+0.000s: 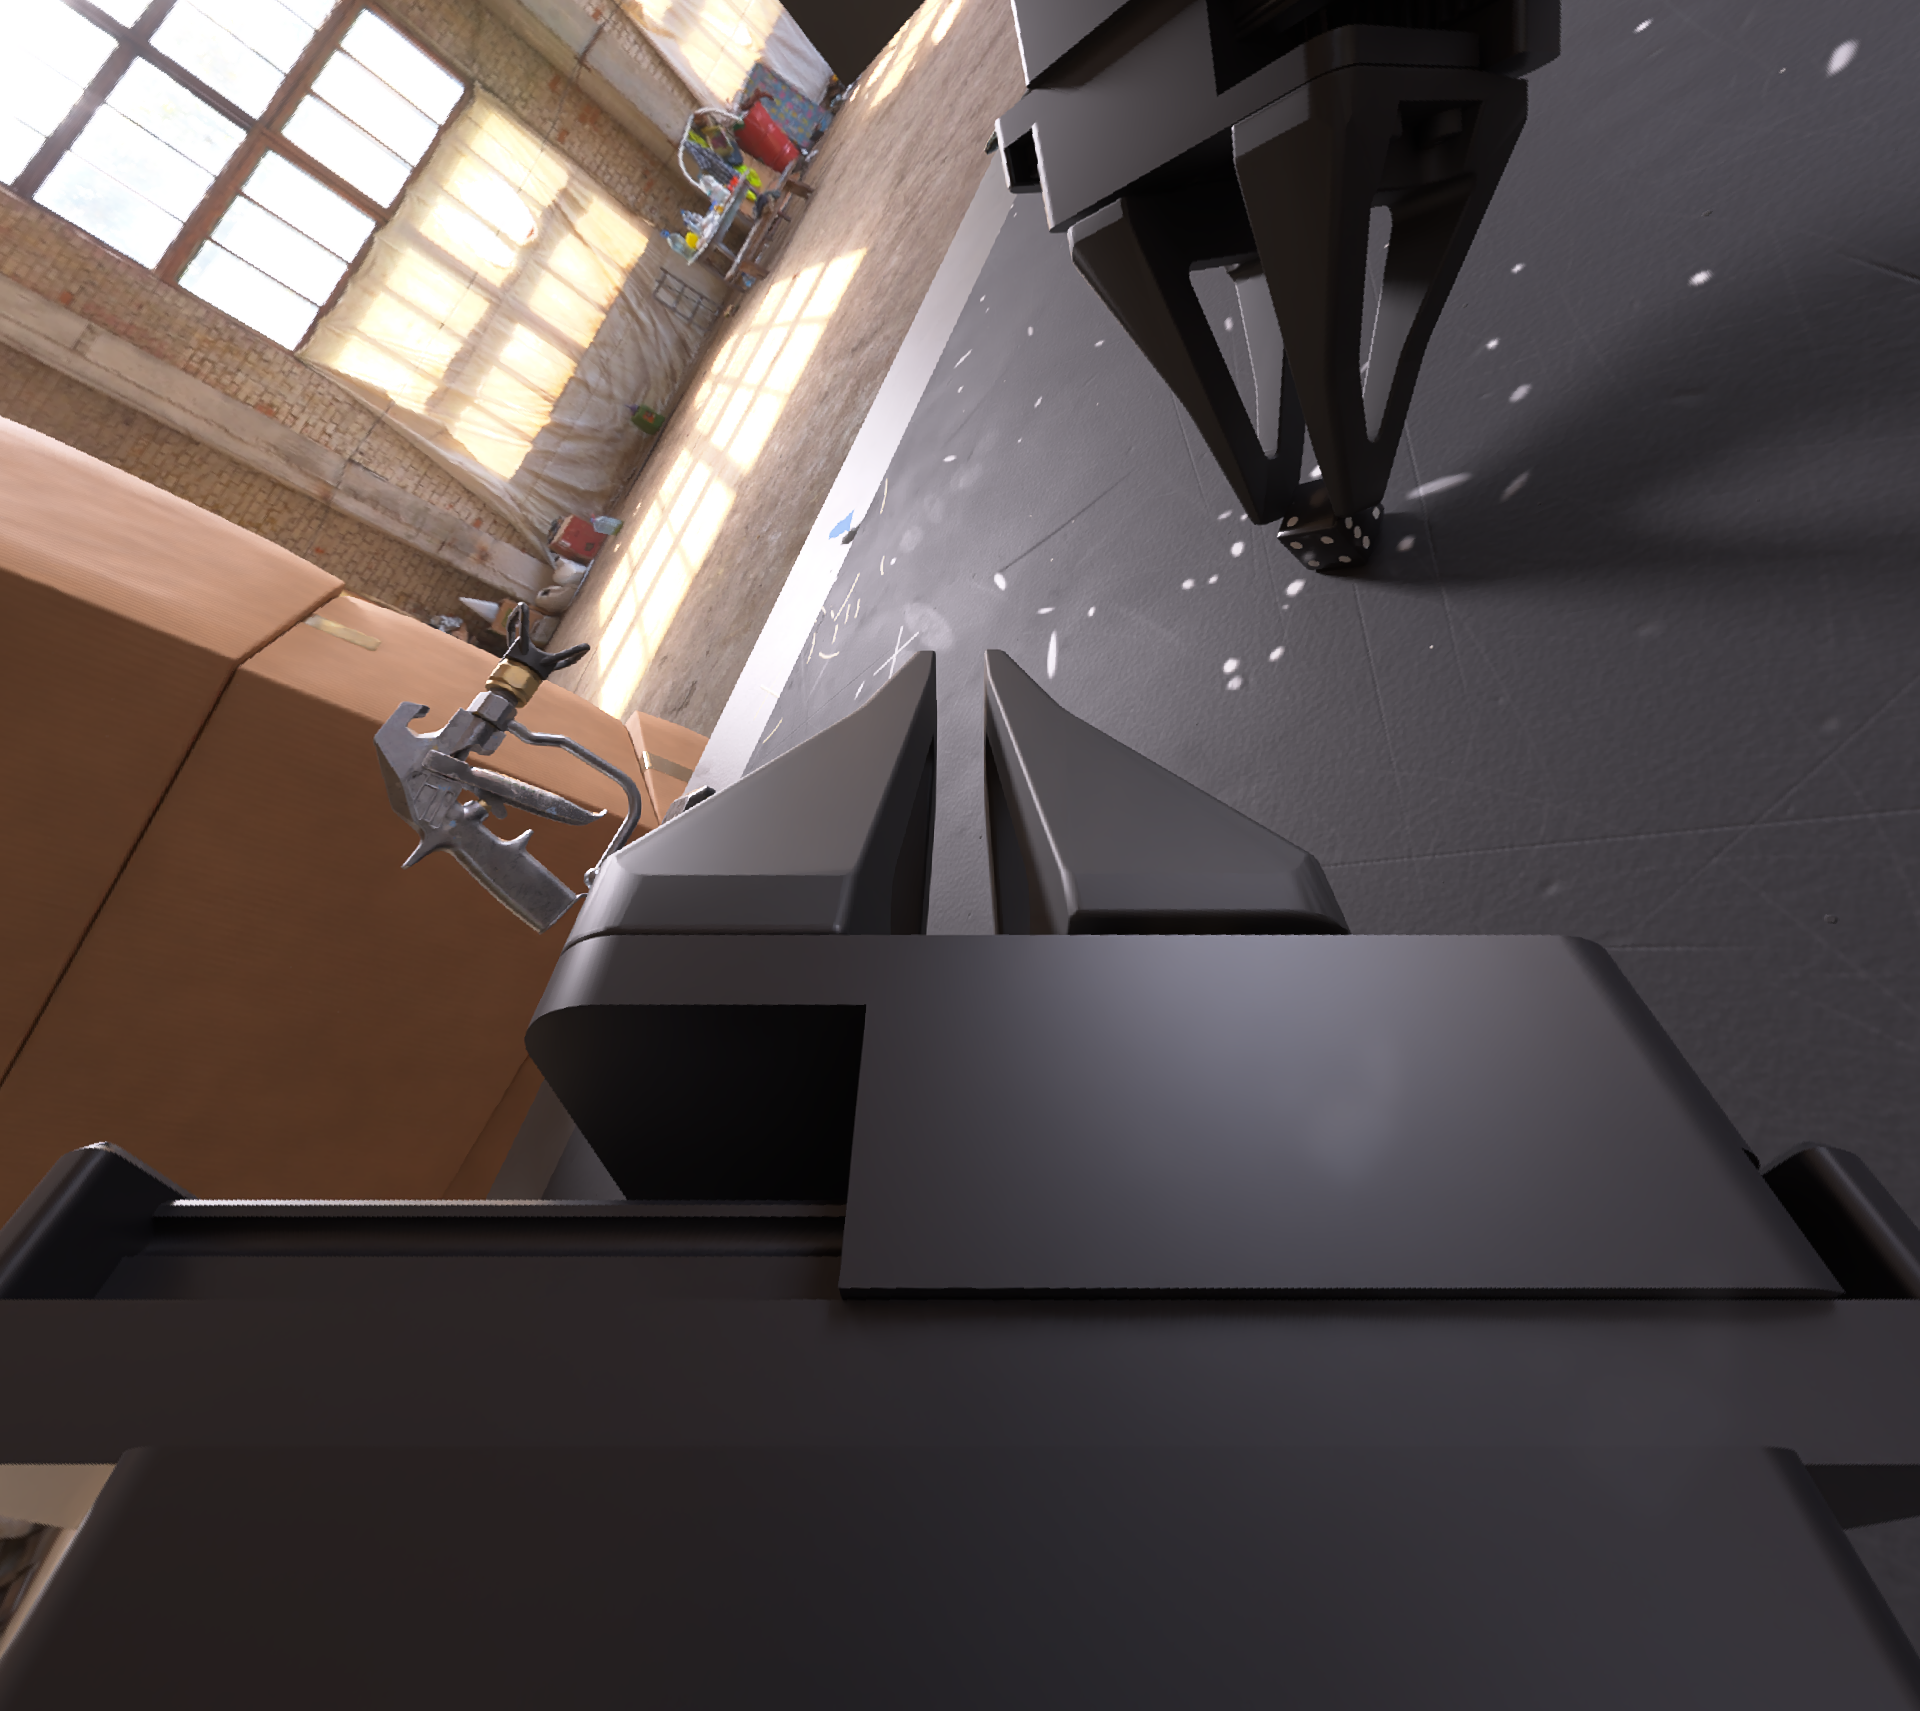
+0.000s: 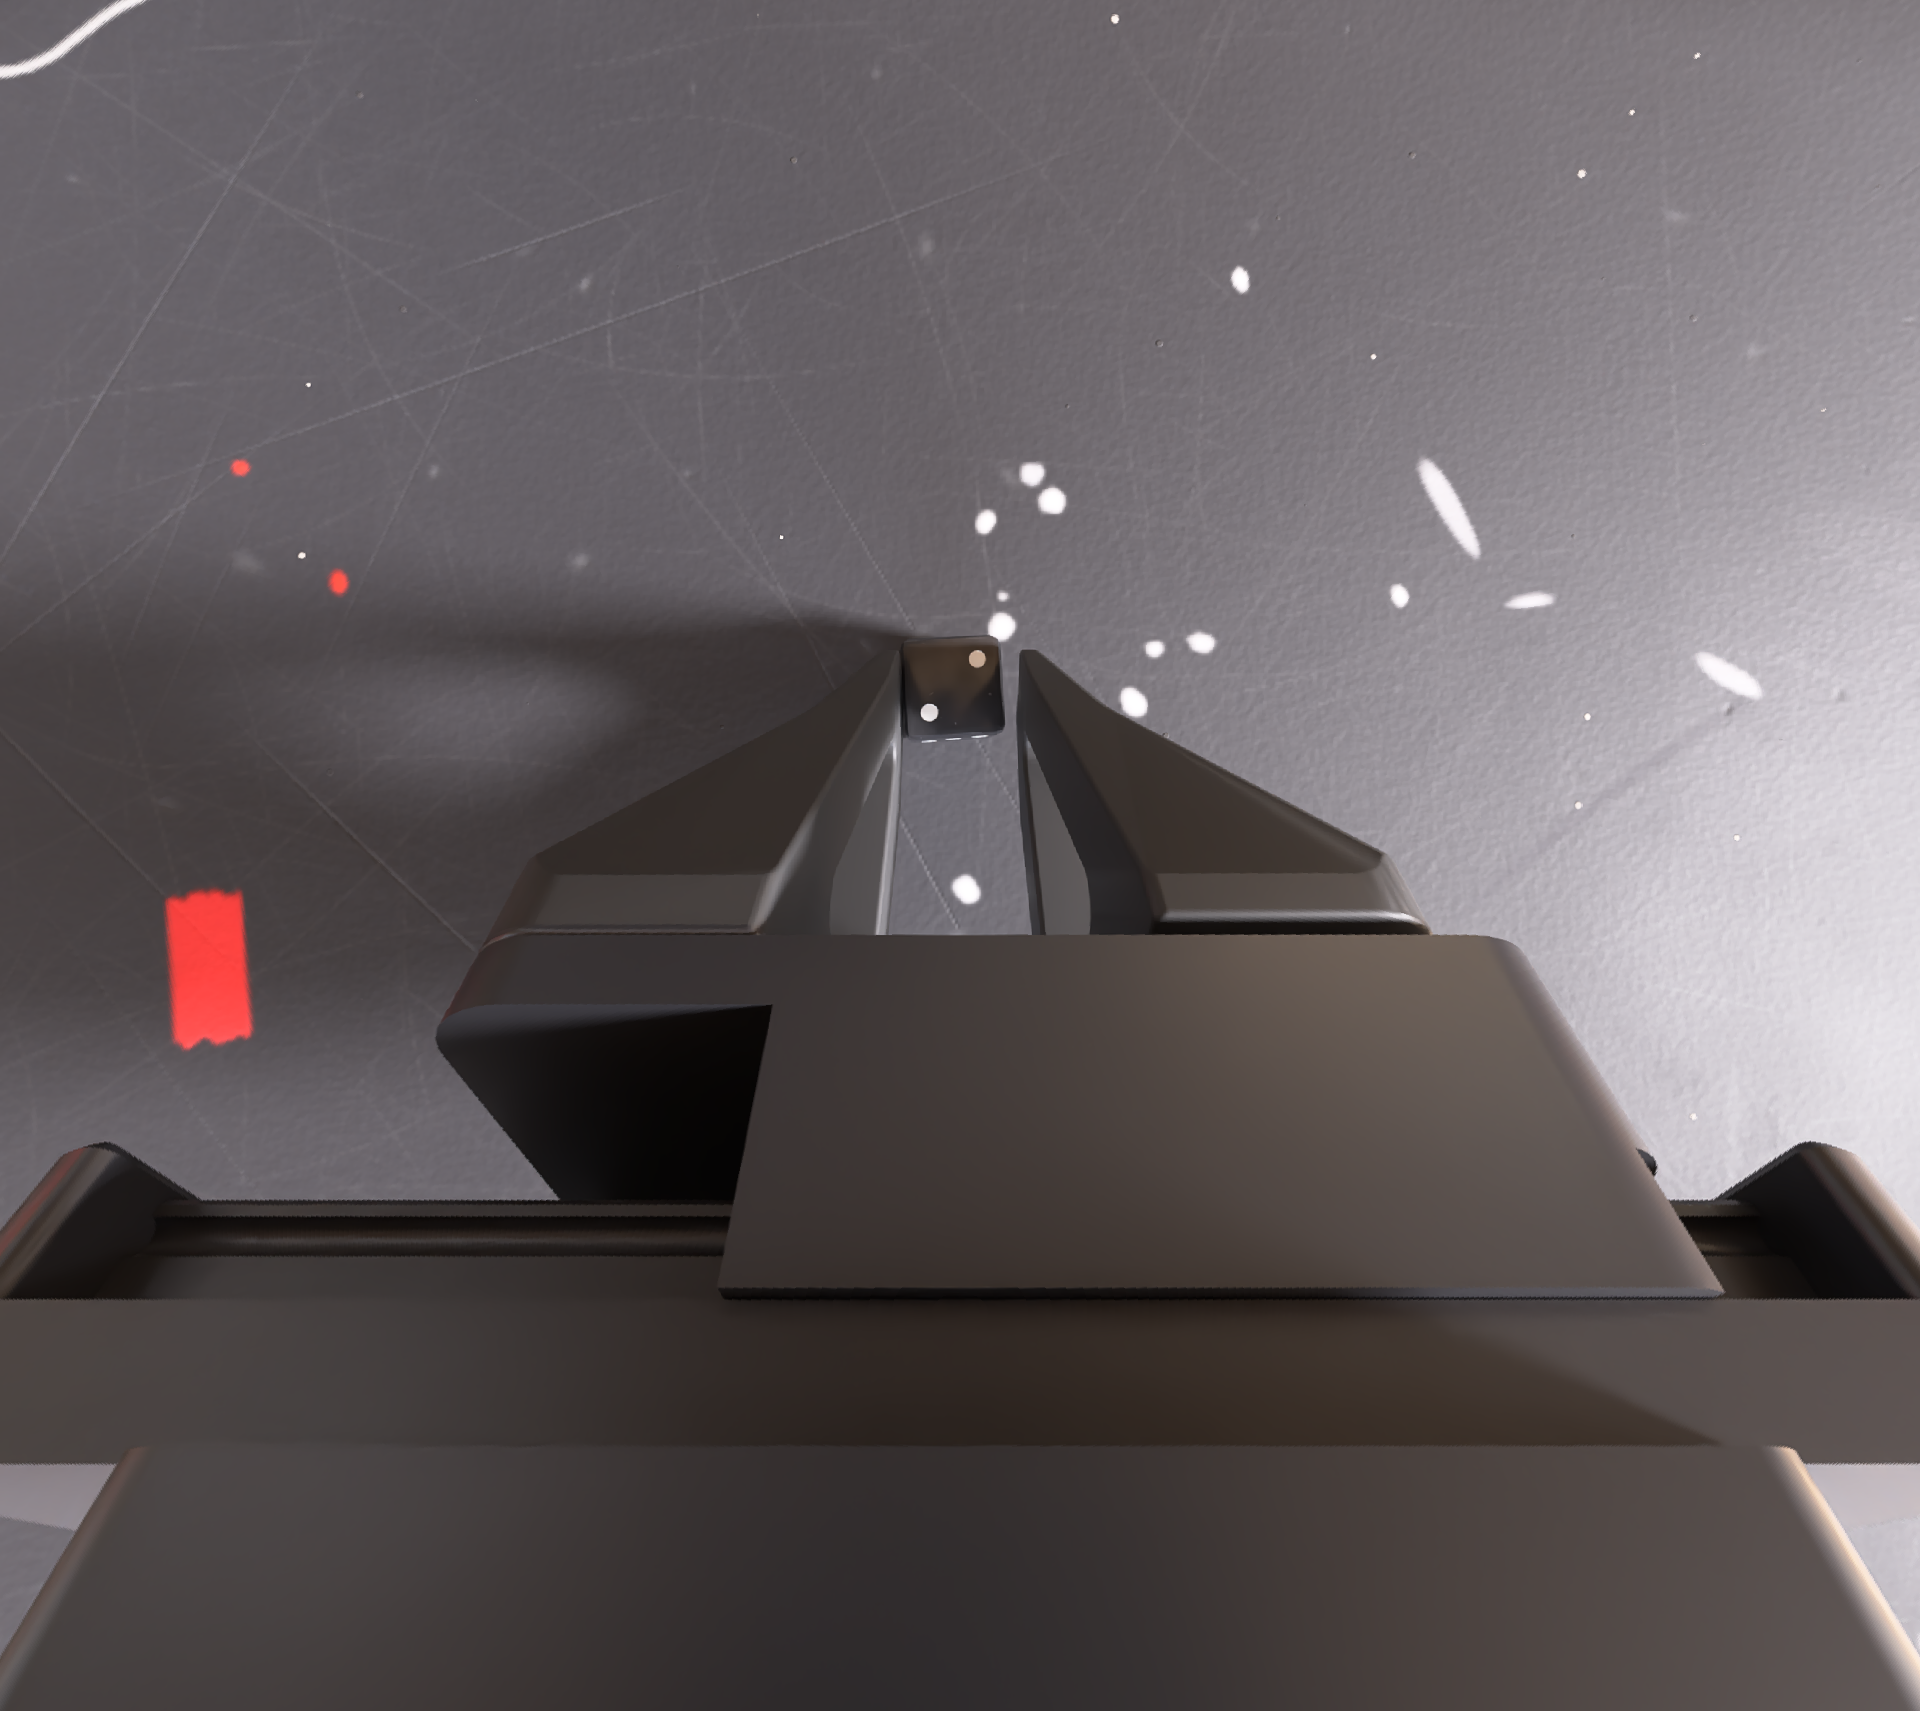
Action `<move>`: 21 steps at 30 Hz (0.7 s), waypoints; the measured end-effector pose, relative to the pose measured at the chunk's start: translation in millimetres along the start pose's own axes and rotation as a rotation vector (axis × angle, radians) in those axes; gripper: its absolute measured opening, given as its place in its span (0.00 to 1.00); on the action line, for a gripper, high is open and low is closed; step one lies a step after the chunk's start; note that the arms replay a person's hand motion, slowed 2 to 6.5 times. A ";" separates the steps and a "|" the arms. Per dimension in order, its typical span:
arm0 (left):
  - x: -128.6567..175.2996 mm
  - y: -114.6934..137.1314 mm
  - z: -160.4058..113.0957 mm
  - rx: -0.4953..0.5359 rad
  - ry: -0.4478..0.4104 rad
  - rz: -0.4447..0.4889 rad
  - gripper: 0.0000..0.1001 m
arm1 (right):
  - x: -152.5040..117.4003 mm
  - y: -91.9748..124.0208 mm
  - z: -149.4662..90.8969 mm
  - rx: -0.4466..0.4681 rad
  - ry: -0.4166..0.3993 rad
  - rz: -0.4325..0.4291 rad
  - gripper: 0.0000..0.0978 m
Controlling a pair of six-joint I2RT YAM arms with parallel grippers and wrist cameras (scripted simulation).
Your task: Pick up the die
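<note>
The die point(image 2: 954, 690) is small and black with white pips. It sits between the fingertips of my right gripper point(image 2: 958, 674), whose jaws have closed to about its width; the left finger touches it and a thin gap shows on the right. In the left wrist view the right gripper point(image 1: 1328, 508) points down over the dark grey table point(image 1: 1558, 726), with the die point(image 1: 1330, 541) at its tips, at or just above the surface. My left gripper point(image 1: 961, 669) is shut and empty, low and to the left of the die.
A metal spray gun point(image 1: 488, 788) lies by brown cardboard boxes point(image 1: 208, 830) beyond the table's left edge. A red tape strip point(image 2: 208, 970) and paint specks mark the table. A brick hall with windows lies behind.
</note>
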State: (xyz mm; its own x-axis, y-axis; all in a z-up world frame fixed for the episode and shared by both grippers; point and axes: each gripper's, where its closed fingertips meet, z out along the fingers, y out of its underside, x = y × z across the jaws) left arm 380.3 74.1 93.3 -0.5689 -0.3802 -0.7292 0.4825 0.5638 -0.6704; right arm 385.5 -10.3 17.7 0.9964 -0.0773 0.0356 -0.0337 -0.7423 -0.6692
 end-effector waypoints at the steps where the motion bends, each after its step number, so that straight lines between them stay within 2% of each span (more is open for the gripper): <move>1: 0.0 0.0 0.0 0.000 0.000 0.001 0.08 | -0.2 0.1 0.0 -0.007 -0.004 0.003 0.18; 10: 0.8 -0.9 0.4 0.002 0.002 0.011 0.08 | -1.1 -1.7 1.4 -0.046 -0.024 0.000 0.17; 16: 1.1 -1.0 0.4 0.002 0.003 0.013 0.08 | -0.6 -3.5 3.9 -0.050 -0.025 -0.006 0.22; 21: 1.5 -0.7 0.4 0.001 0.004 0.013 0.08 | -1.0 -4.1 4.8 -0.056 -0.029 -0.006 0.22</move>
State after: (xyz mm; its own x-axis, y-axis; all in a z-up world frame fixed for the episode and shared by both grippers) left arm 379.4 72.8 92.6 -0.5654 -0.3702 -0.7370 0.4902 0.5678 -0.6613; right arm 385.0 -4.1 16.8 0.9984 -0.0546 0.0174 -0.0316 -0.7788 -0.6264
